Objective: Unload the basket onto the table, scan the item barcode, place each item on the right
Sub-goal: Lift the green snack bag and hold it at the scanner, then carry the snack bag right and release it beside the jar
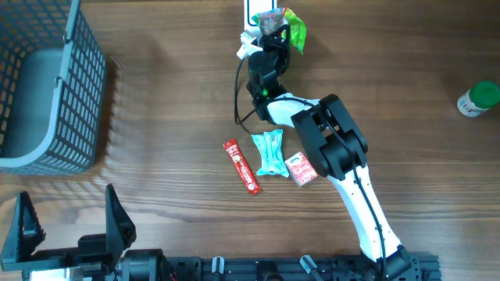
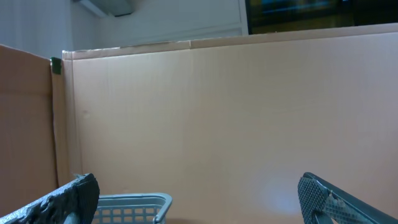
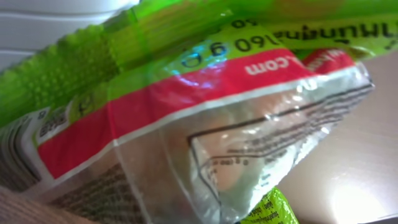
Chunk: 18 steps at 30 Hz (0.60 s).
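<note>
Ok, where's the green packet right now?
Overhead, the green packet is at the far edge of the table, centre, held by the right end effector beside a white object.

Bag (image 1: 295,30) behind packets (image 1: 268,152); basket (image 1: 86,86) left, bottle (image 1: 478,99) perhaps far right.

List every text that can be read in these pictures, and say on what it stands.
".com": white, on the red band of the green packet; what stands before it is hidden.
"160": dark, on the green part above the band; the signs beside it are unclear.
Script on its yellow strip and the fine print on its clear film: blurred.
Red stick, teal pouch, red box, bottle: too small to read.
</note>
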### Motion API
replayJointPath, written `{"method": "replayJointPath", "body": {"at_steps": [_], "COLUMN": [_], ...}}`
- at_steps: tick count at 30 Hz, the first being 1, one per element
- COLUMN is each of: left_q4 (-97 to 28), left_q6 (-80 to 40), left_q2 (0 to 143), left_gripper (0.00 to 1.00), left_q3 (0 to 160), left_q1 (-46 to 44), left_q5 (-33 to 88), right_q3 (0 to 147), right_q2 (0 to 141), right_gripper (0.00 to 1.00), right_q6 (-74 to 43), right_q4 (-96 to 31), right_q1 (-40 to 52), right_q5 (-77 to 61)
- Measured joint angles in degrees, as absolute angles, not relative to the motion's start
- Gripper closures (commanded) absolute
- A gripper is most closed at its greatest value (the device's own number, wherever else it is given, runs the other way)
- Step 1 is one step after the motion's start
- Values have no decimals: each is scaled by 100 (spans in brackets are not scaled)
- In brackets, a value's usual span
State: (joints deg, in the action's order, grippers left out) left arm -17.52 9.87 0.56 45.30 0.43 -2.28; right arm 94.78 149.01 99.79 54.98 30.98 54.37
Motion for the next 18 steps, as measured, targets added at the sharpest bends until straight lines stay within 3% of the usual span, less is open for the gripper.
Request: {"method": "replayJointPath", "body": {"at_steps": [13, 18], "left_q4": [-1752, -1643], "left_q6": [987, 987], "left_q2": [56, 56], "left_gripper": [0, 0], "left_q3": [4530, 4530], "left_q1": [40, 43], "left_q5": [-228, -228], "right_q3": [9668, 9664], "right_q2": [14783, 14125], "right_gripper": [96, 96], "right_q6": [10077, 9817], "right_q4": [4698, 4005], "right_q1": [3288, 3371], "right_q5": [5428, 5522]}}
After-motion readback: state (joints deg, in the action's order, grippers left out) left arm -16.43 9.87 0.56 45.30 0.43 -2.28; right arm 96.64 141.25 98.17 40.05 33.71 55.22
